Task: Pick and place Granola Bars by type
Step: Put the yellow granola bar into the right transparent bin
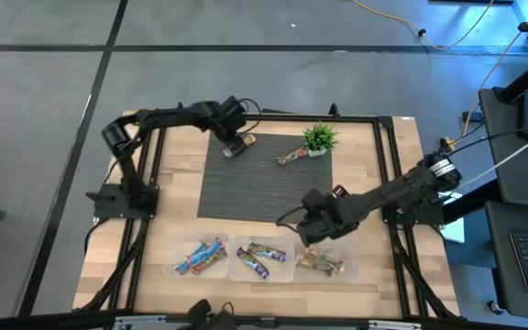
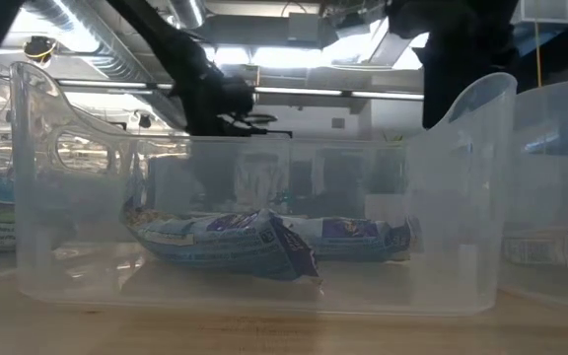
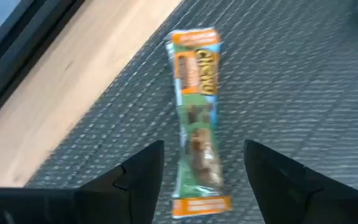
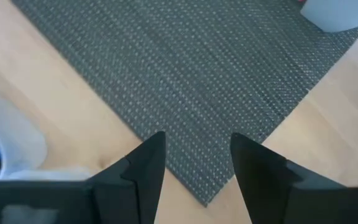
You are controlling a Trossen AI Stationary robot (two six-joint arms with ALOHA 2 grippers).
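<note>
A granola bar (image 3: 197, 106) in a tan-green wrapper with orange ends lies flat on the grey mat near its far left corner (image 1: 244, 141). My left gripper (image 3: 204, 149) is open above it, one finger on each side of the bar's nearer end, apart from it (image 1: 235, 147). A second bar (image 1: 291, 157) lies on the mat beside the potted plant (image 1: 319, 138). My right gripper (image 4: 197, 138) is open and holds nothing, over the mat's near right corner (image 1: 312, 225). Sorted bars lie in three clear bins: blue (image 1: 202, 258), purple (image 1: 262, 259), tan (image 1: 322, 263).
The three clear bins stand in a row along the table's near edge; the low view looks through the middle bin (image 2: 442, 197) at the purple bars in it (image 2: 264, 242). The mat (image 1: 255, 188) is bare across its middle. A black frame (image 1: 388, 165) borders the table.
</note>
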